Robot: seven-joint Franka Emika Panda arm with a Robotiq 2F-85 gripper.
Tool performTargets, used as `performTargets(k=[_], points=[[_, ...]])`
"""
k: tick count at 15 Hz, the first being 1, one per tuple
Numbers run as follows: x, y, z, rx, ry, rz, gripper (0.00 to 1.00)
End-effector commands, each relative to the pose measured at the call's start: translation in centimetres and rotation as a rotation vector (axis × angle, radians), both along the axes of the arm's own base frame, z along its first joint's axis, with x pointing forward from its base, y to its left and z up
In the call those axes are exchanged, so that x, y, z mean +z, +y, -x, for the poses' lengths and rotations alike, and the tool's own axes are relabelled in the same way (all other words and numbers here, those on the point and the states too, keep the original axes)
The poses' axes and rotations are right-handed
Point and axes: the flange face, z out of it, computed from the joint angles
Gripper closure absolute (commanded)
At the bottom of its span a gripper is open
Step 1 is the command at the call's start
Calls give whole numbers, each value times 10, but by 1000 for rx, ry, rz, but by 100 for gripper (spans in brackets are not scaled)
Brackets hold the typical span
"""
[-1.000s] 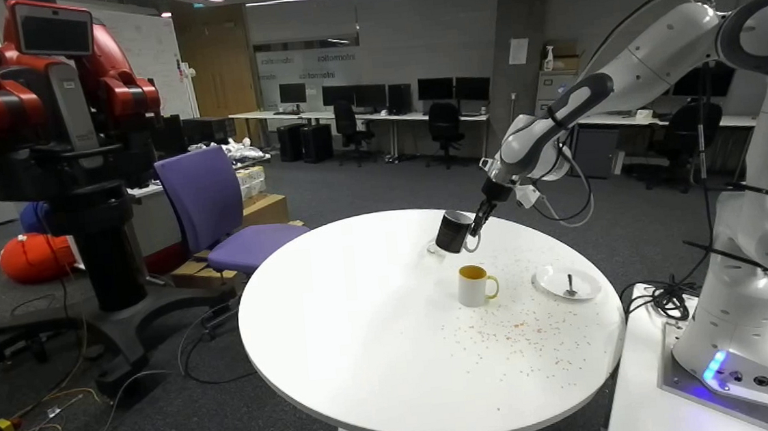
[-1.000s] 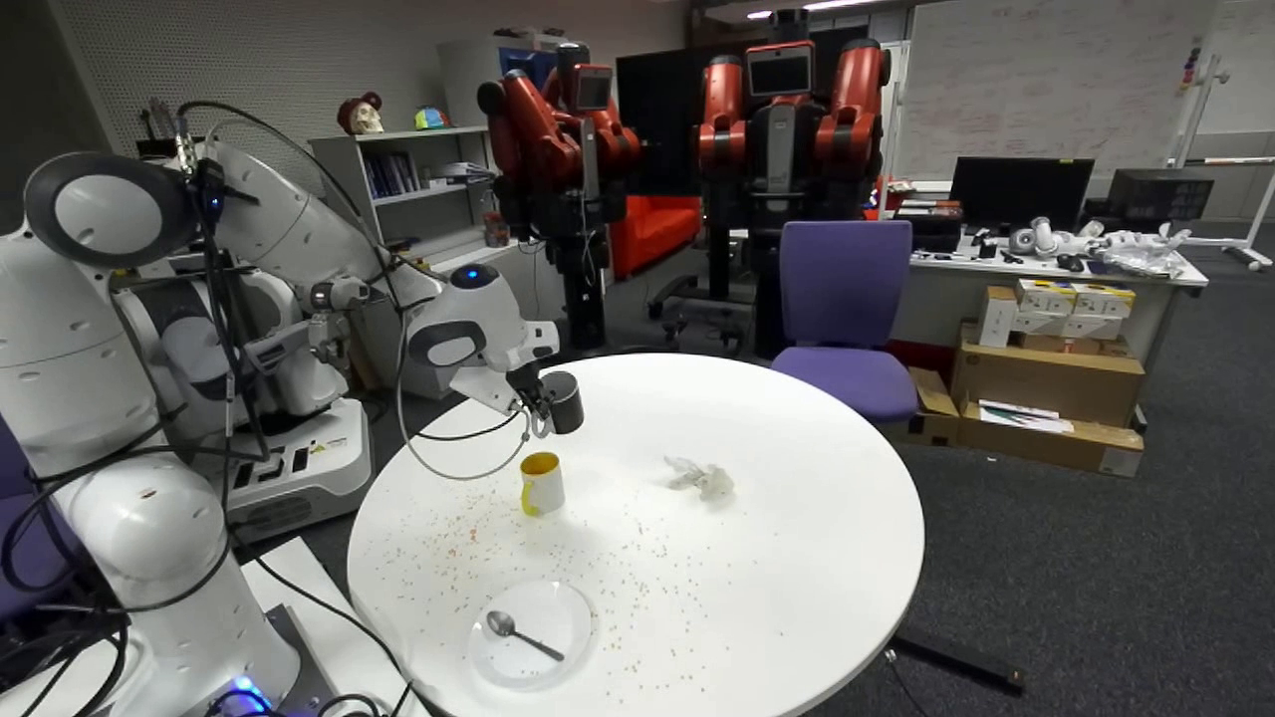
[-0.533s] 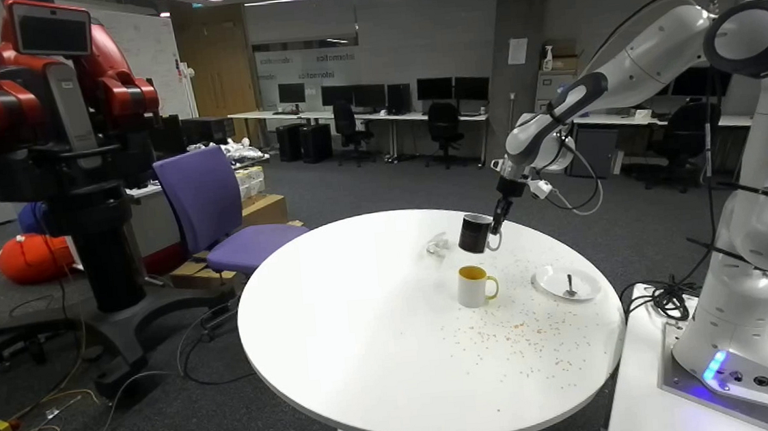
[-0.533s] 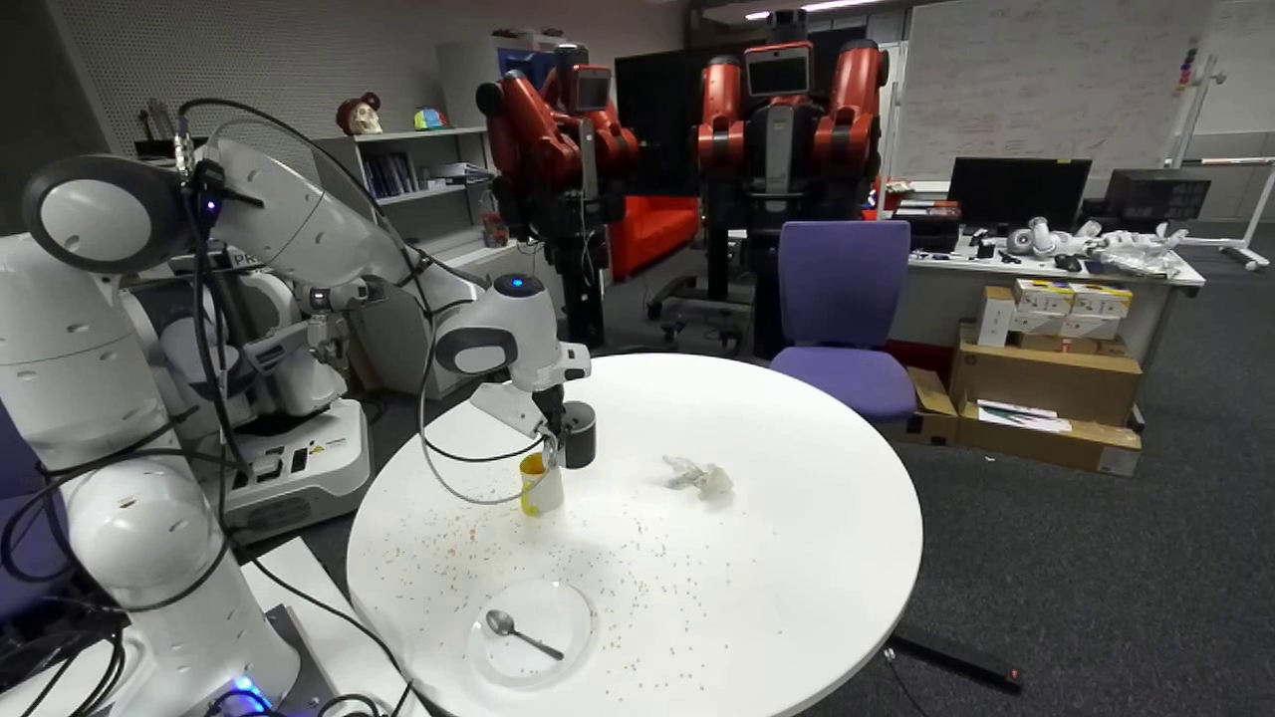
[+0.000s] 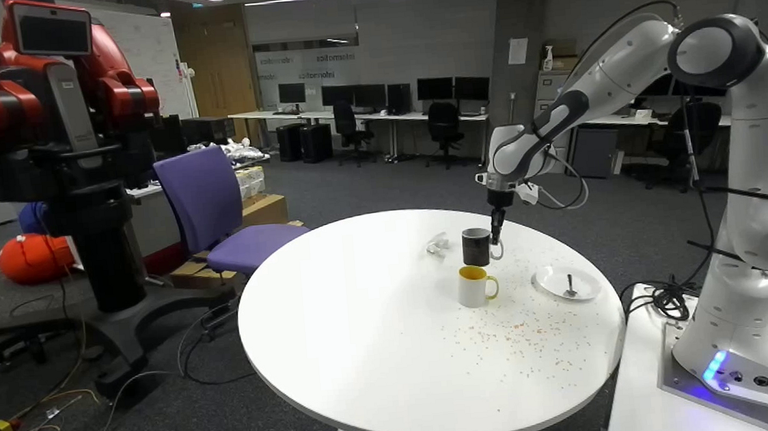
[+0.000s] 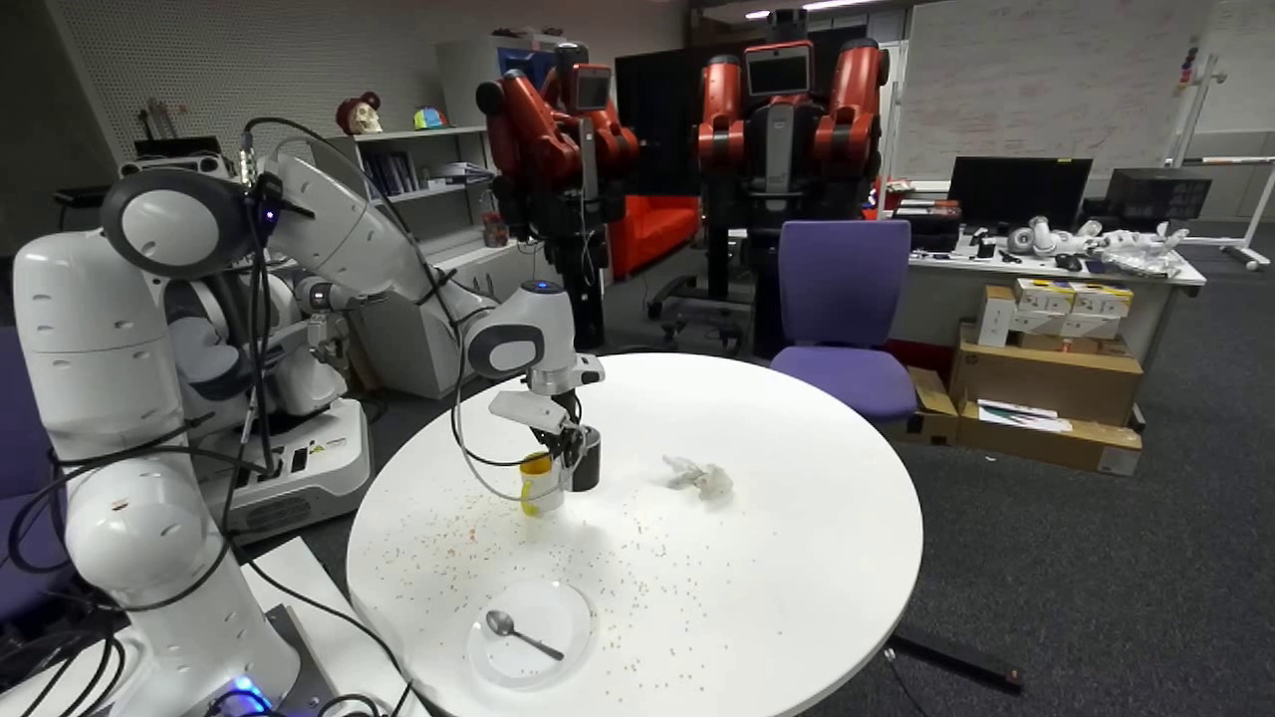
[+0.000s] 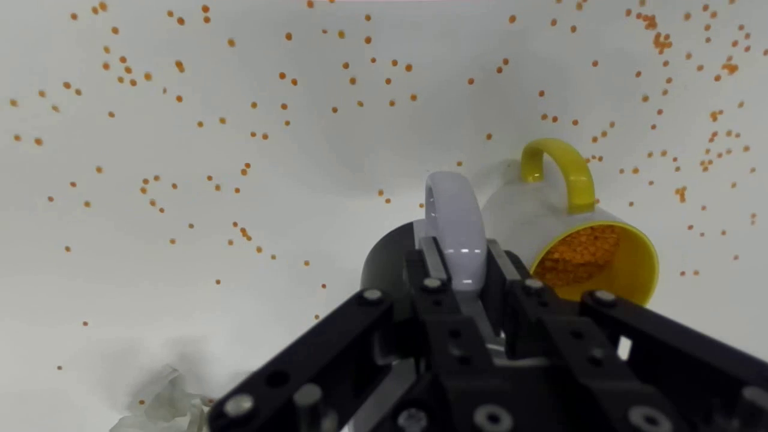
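My gripper [image 7: 463,255] is shut on the white handle [image 7: 456,222] of a black mug [image 5: 476,248], one finger on each side of it. The mug [image 6: 590,463] hangs nearly upright in both exterior views; I cannot tell whether its base touches the table. Close beside it stands a white mug [image 5: 471,292] with a yellow inside and a yellow handle [image 7: 561,165]. Orange grains [image 7: 579,255] lie inside that white mug, as the wrist view shows. In an exterior view the gripper [image 6: 570,448] and its cable partly cover the white mug [image 6: 546,493]. The black mug's inside is hidden from the wrist.
Orange grains [image 5: 520,328] are scattered over the round white table [image 6: 797,578]. A plate [image 6: 498,669] bears a spoon [image 6: 538,647] near the arm's side. Crumpled clear plastic [image 6: 712,483] lies on the table. A purple chair [image 6: 845,289] stands by the far edge.
The black mug has swung from a tilt to nearly upright. Gripper and mug have come lower and closer to the white mug, which has stayed in place.
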Motion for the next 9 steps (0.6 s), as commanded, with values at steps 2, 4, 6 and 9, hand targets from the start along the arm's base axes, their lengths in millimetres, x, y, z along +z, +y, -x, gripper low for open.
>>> performTargets(k=[2, 4, 6, 9], points=[[11, 0, -21, 38, 10, 91, 95], [7, 2, -26, 51, 7, 110, 95], [0, 7, -28, 57, 5, 112, 95], [-12, 10, -27, 65, 7, 113, 95]])
